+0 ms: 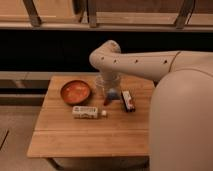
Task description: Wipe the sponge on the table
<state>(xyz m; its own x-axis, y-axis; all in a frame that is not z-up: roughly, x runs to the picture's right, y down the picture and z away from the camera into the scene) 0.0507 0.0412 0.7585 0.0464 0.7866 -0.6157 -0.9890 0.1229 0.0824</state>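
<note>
My arm reaches in from the right, bends above the table's back edge and points down. The gripper [111, 91] is over the middle of the wooden table [90, 135], shut on the light-blue sponge [113, 95]. Whether the sponge touches the planks I cannot tell. The wrist hides the top of the sponge.
An orange bowl [75, 91] stands left of the gripper. A whitish cup [102, 83] is just behind it, and a small red thing [106, 101] lies in front. A white bottle [85, 112] lies on its side nearer me. A dark oblong object [128, 100] lies to the right.
</note>
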